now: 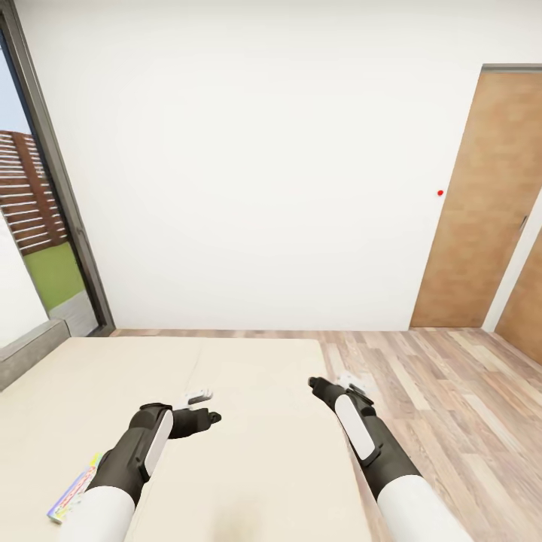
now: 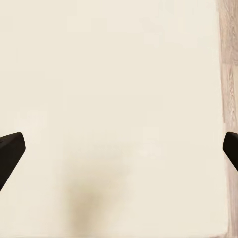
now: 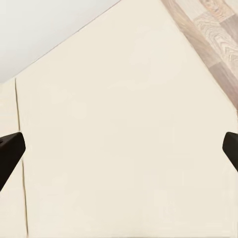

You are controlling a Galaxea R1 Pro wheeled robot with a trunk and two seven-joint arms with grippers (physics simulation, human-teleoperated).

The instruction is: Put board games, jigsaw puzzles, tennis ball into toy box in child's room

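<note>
- A board game (image 1: 73,489) lay flat on the bed (image 1: 248,452), at its left edge, partly hidden by the left arm
- The left hand (image 1: 202,406) hovered over the mattress, fingers (image 2: 11,153) spread, empty
- The right hand (image 1: 335,384) hovered near the bed's right edge, fingers (image 3: 10,151) spread, empty

So the bed (image 1: 248,421) takes up the near left, with the wall right behind it. One board game (image 1: 74,497) lies on the mattress at the near left edge, partly under the left arm. Window (image 1: 38,226) at far left, wood floor (image 1: 452,406) to the bed's right, door (image 1: 482,203) beyond that on the right.
</note>
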